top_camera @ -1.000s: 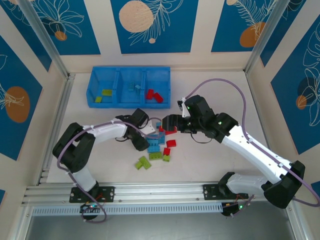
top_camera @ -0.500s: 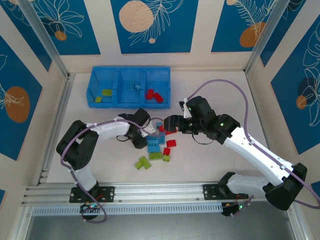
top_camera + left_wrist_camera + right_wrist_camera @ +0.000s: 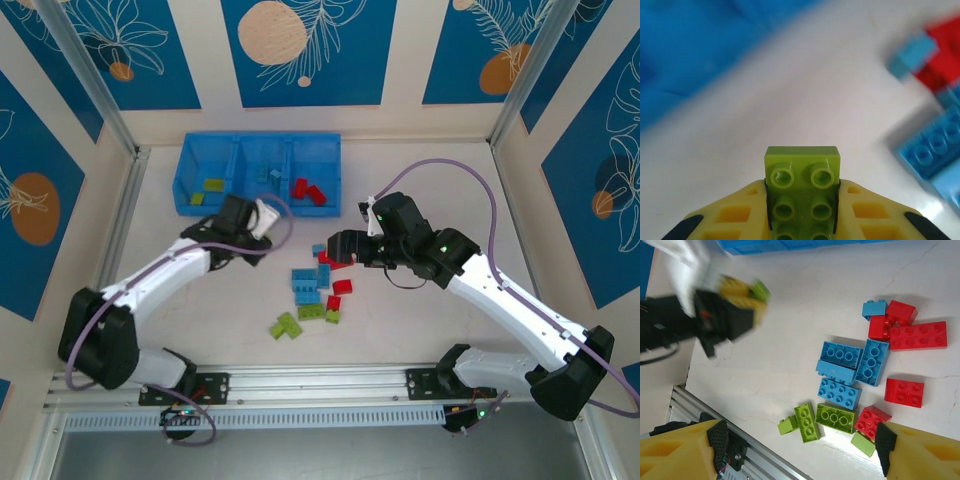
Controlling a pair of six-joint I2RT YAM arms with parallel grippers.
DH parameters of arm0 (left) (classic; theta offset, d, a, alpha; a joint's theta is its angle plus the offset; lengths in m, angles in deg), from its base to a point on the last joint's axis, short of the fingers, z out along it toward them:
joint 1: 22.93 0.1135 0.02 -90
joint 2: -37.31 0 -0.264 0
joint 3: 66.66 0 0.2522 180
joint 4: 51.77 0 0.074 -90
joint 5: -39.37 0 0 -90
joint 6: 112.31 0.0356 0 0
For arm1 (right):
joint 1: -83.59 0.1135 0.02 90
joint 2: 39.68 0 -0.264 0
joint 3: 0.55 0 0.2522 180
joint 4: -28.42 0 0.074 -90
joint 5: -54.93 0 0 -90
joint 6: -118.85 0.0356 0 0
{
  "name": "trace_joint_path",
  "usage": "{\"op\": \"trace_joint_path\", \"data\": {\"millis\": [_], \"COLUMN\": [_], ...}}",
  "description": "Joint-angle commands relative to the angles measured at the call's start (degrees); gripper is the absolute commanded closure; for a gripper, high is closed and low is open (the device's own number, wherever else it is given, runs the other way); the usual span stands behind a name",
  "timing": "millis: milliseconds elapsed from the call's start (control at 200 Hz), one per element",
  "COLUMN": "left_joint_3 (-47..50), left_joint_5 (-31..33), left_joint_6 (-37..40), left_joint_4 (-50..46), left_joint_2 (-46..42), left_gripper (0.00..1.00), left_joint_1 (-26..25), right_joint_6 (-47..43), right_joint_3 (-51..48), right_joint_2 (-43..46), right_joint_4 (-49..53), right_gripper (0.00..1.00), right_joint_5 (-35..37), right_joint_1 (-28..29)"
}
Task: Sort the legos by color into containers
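White table (image 3: 430,170), bin (image 3: 260,208): green legos (image 3: 208,190) left, blue ones (image 3: 268,174) middle, red ones (image 3: 307,190) right

From above and behind the arm bases we look down on the whole worktop (image 3: 400,330), with the blue bin (image 3: 310,209) at its far side. The left wrist camera sits low and very close, facing along the left pincer (image 3: 802,197) and the lime brick (image 3: 802,170) it clamps, toward the bin's blurred wall. The right wrist camera looks down from higher up. All three views share the loose bricks (image 3: 315,290).
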Motion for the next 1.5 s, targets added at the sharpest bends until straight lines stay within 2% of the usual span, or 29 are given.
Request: {"op": "trace_joint_path", "data": {"millis": [0,250,455,525,610,655,770,885,1005,1095,1215,1310,1420,1495], "left_joint_3": [-4.02,-27.35,-42.29,-45.50,-48.16,-49.13,-45.24,-39.38,-28.89,-21.68,-15.94,-14.54,-11.90,-7.07], "left_joint_5": [0.28,-4.06,-3.02,-3.29,-4.31,-5.17,-8.02,-14.00,-18.55,-20.29,-22.67,-29.86,-38.60,-40.53], "left_joint_6": [-6.74,-10.47,-13.34,-13.37,-13.19,-12.91,-14.83,-18.49,-20.29,-18.59,-12.22,-5.47,5.02,14.35], "left_joint_4": [8.37,4.88,-0.74,-2.05,-3.50,-4.51,-1.92,1.19,5.85,6.19,1.00,-5.48,-12.81,-15.65], "left_joint_2": [0.58,21.67,34.82,37.10,38.36,38.18,32.86,24.86,11.88,0.86,-11.86,-17.69,-22.57,-26.12], "left_gripper": [0.73,0.73,0.71,0.64,0.41,0.38,0.37,0.36,0.36,0.34,0.28,0.23,0.18,0.16], "left_joint_1": [7.05,19.30,24.68,25.59,25.97,26.02,25.92,25.51,22.73,18.58,9.90,3.22,-1.18,-2.38], "right_joint_6": [0.21,1.17,2.15,2.41,2.56,2.69,2.76,2.78,2.16,0.98,-2.19,-4.90,-8.28,-11.36], "right_joint_3": [0.29,-0.17,-1.42,-1.85,-1.95,-2.05,-2.29,-2.74,-2.83,-2.70,-2.57,-1.74,-0.06,1.73], "right_joint_2": [0.43,1.30,3.40,4.01,4.15,4.10,3.86,2.77,0.14,-2.59,-7.31,-12.13,-18.59,-23.55], "right_joint_4": [-0.13,0.25,0.81,0.70,0.79,0.71,0.18,-0.86,-0.73,0.46,0.23,-0.46,-2.79,-4.59], "right_gripper": [0.21,0.21,0.21,0.21,0.21,0.21,0.21,0.20,0.20,0.19,0.18,0.18,0.18,0.18], "right_joint_5": [-0.15,-0.93,-0.51,-0.38,-0.19,-0.08,0.61,1.68,4.48,7.15,5.20,4.60,3.52,3.56], "right_joint_1": [-0.19,0.00,0.47,0.45,0.56,0.55,0.56,0.47,0.08,-0.72,-3.28,-5.22,-7.03,-7.68]}}
